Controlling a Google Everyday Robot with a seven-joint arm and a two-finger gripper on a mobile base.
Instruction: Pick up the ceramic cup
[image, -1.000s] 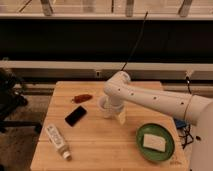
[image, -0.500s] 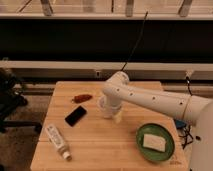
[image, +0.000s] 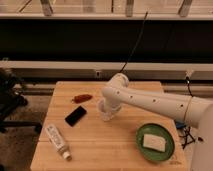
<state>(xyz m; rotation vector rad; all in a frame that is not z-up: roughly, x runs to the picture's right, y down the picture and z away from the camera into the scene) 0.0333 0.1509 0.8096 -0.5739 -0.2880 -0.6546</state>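
Your gripper (image: 107, 109) is down at the cup (image: 102, 113) near the middle of the bench (image: 110, 150), just right of the phone (image: 75, 115). You cannot tell how far open it is, or whether it holds the cup.

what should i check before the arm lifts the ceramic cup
1. Gripper at the ceramic cup: ok, it sits low over it at the middle of the table.
2. Hold on the cup: cannot tell, the arm hides it.
3. Cup upright: ok, it stands on the table.
4. Black phone apart from the cup: ok, a gap lies between them.
5. Green plate out of the way: ok, it lies near the front right corner.
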